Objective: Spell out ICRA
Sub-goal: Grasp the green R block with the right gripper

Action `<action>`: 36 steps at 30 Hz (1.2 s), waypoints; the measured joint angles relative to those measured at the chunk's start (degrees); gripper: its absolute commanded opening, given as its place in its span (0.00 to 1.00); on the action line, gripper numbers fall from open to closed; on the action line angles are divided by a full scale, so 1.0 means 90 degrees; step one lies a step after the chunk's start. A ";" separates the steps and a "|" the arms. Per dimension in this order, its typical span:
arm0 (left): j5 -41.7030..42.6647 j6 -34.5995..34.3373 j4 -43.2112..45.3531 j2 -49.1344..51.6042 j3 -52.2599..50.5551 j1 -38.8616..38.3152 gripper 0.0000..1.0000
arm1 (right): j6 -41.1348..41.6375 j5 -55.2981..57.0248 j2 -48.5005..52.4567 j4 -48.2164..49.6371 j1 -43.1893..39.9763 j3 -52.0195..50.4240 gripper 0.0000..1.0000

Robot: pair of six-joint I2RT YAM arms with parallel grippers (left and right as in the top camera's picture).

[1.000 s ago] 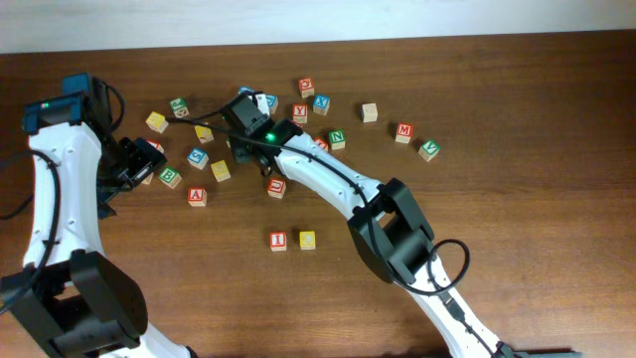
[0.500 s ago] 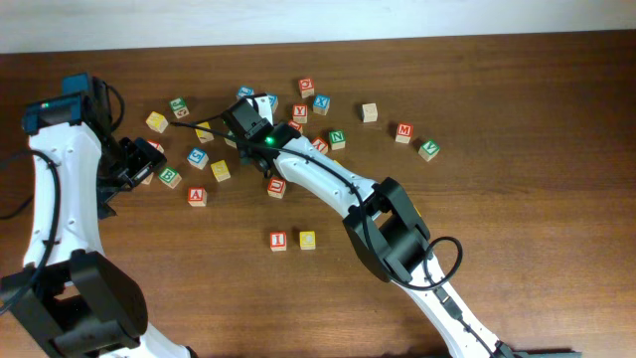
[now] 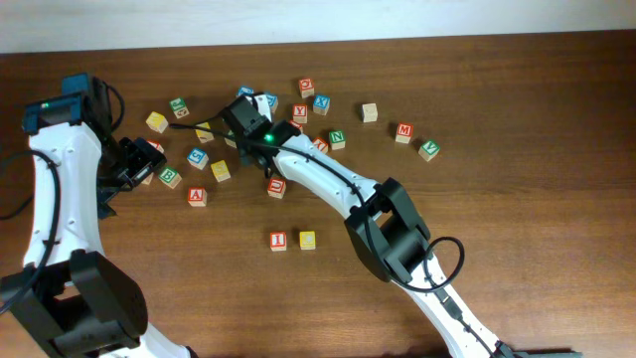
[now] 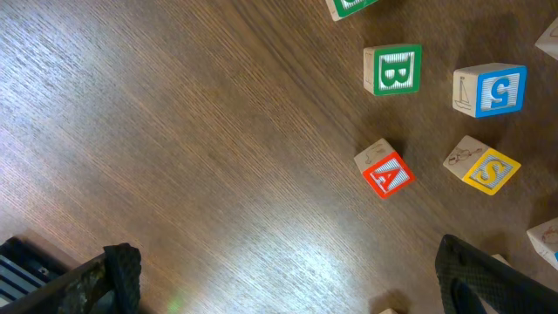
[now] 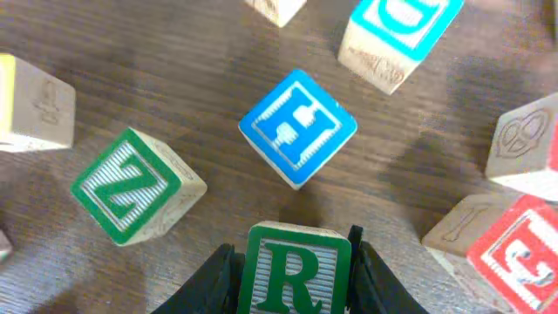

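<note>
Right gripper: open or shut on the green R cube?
Shut on it: fingers of the right gripper sit flush against both sides of the green R cube, no gap visible.

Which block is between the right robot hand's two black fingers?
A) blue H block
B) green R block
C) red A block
B: the right wrist view shows the green R wooden cube between the black fingers of the right gripper; the blue H wooden cube lies free beyond.

Soft even light, faint wood glare
</note>
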 measured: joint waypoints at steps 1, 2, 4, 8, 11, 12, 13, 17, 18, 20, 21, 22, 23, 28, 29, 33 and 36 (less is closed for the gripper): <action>0.0002 0.0000 0.0002 0.0000 0.0000 0.0000 0.99 | -0.0002 0.0015 -0.0007 -0.0036 0.0000 0.0036 0.29; 0.0002 0.0000 0.0002 0.0002 0.0000 0.0000 0.99 | -0.0007 0.0019 -0.0090 -0.0199 0.0000 0.0039 0.29; 0.0002 0.0000 0.0002 0.0002 0.0000 0.0000 0.99 | -0.0017 0.0068 -0.0359 -0.0573 0.0000 0.0039 0.29; 0.0000 0.0000 -0.0002 0.0000 0.0000 0.0000 0.99 | -0.0056 0.0500 -0.2042 -0.1826 0.0000 0.0049 0.29; 0.0000 0.0000 -0.0010 0.0000 0.0000 0.0000 0.99 | -0.0073 0.0777 -0.3587 -0.3283 0.0000 0.0165 0.28; 0.0000 0.0000 -0.0015 0.0002 0.0000 0.0000 0.99 | -0.0075 0.0811 -0.4002 -0.3937 0.0000 0.0187 0.28; 0.0002 0.0000 -0.0002 0.0002 0.0000 0.0000 0.99 | -0.0070 0.0823 -0.4228 -0.4262 0.0000 0.0187 0.28; 0.0002 0.0000 0.0000 0.0002 0.0000 0.0000 0.99 | 0.0202 0.0619 -0.4427 -0.5797 0.0000 0.0185 0.29; 0.0000 0.0000 -0.0002 0.0000 0.0000 0.0000 0.99 | 0.0228 0.0478 -0.4427 -0.5899 0.0000 0.0160 0.29; 0.0002 0.0000 0.0002 0.0000 0.0000 0.0000 0.99 | 0.0265 0.0102 -0.4432 -0.5991 0.0000 -0.0330 0.29; -0.0002 0.0000 0.0005 0.0000 0.0000 0.0000 0.99 | 0.0296 0.0027 -0.4435 -0.5967 0.0000 -0.0571 0.29; 0.0000 0.0000 -0.0002 0.0000 0.0000 0.0000 0.99 | 0.0342 -0.0070 -0.4430 -0.5867 0.0000 -0.0945 0.29; 0.0000 0.0000 -0.0002 0.0000 0.0000 0.0000 0.99 | 0.0396 -0.0221 -0.4415 -0.5707 0.0000 -0.1443 0.29; 0.0002 0.0000 0.0000 0.0002 0.0000 0.0000 0.99 | 0.0721 -0.0913 -0.4362 -0.4214 0.0000 -0.3400 0.29; 0.0000 0.0000 0.0000 0.0000 0.0000 0.0000 1.00 | 0.0792 -0.1149 -0.4354 -0.3779 0.0000 -0.3801 0.29; 0.0000 0.0000 0.0000 0.0000 0.0000 0.0000 0.99 | 0.1168 -0.1549 -0.4345 -0.2854 0.0000 -0.4911 0.30; 0.0000 0.0000 -0.0005 0.0000 0.0000 0.0000 0.99 | 0.1367 -0.1729 -0.4345 -0.2098 0.0000 -0.5586 0.29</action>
